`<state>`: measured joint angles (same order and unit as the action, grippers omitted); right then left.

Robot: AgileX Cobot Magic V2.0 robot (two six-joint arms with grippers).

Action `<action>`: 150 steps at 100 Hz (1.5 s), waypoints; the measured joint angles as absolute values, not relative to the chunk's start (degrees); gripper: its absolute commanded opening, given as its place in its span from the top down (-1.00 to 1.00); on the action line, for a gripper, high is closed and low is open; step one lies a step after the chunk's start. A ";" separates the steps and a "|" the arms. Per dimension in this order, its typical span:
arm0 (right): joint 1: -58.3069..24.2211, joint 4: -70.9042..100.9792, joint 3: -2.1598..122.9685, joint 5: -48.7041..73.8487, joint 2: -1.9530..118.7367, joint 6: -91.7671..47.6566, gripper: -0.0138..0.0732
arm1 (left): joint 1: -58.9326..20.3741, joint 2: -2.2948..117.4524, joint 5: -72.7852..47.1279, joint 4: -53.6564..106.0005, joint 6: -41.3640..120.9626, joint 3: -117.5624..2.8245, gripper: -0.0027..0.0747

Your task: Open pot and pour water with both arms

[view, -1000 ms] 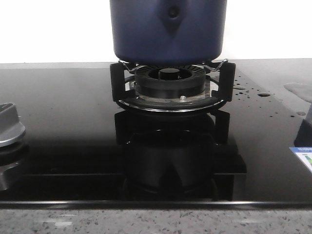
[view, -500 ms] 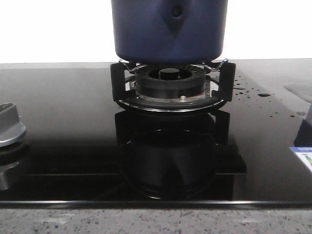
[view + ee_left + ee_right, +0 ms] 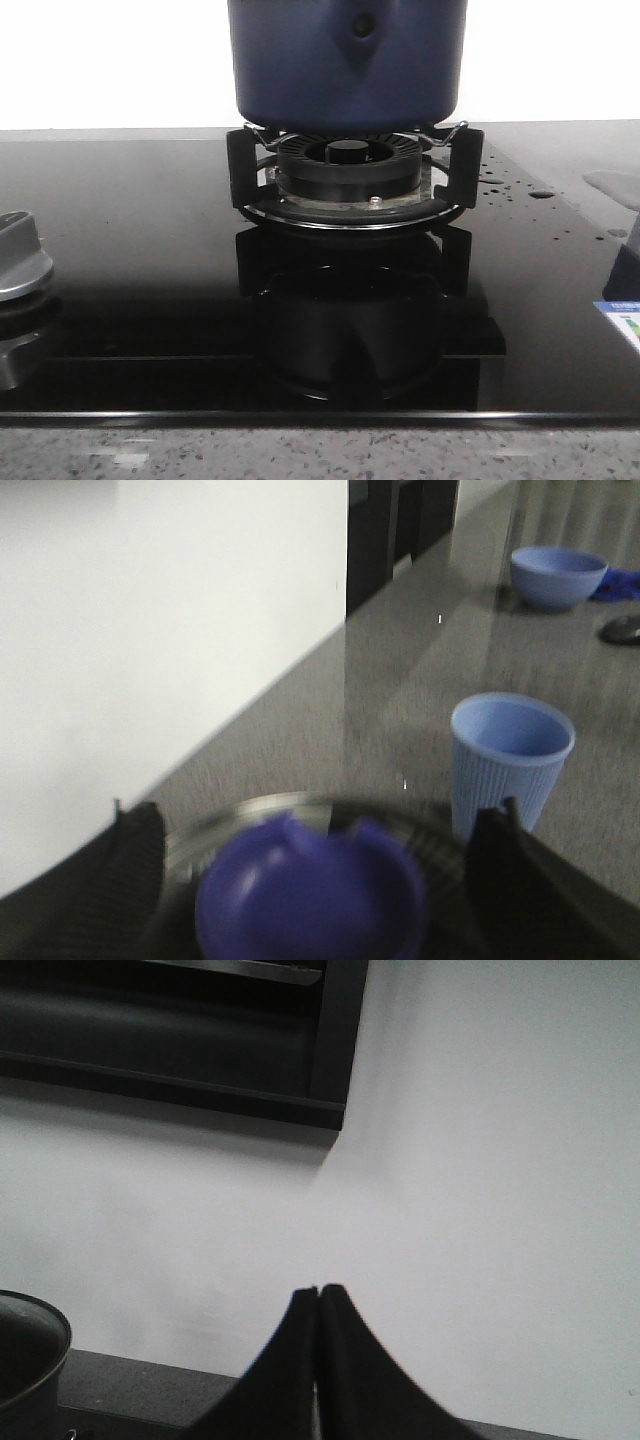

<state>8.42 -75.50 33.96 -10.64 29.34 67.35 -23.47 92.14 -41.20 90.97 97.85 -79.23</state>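
Note:
The dark navy pot (image 3: 345, 65) stands on the black ringed burner (image 3: 348, 165) at the back middle of the glass hob; its top is cut off by the front view. In the left wrist view, a blurred blue lid knob (image 3: 310, 885) on a metal-rimmed glass lid (image 3: 250, 815) lies between the fingers of my left gripper (image 3: 315, 880). The fingers (image 3: 135, 865) stand wide apart, clear of the knob on both sides. My right gripper (image 3: 319, 1295) is shut and empty, facing a white wall, with a pot rim (image 3: 35, 1345) beside it. Neither gripper shows in the front view.
A light blue ribbed cup (image 3: 510, 760) and a blue bowl (image 3: 557, 575) stand on the grey counter beyond the lid. A silver stove knob (image 3: 20, 255) is at the hob's left. Water drops (image 3: 495, 180) and a label (image 3: 622, 325) are at its right.
The pot's side rivet has shifted slightly to the right in the front view. Burner and hob have not moved.

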 measured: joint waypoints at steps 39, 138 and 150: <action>1.43 -94.68 26.57 -25.81 29.25 83.41 0.83 | -17.85 64.69 -28.84 90.06 93.55 -66.47 0.64; -1.65 -106.45 25.07 -42.81 20.61 100.76 0.83 | -16.52 24.85 -18.26 89.87 93.19 -26.57 0.98; -1.65 -106.45 25.07 -42.81 20.61 100.76 0.83 | -16.52 24.85 -18.26 89.87 93.19 -26.57 0.98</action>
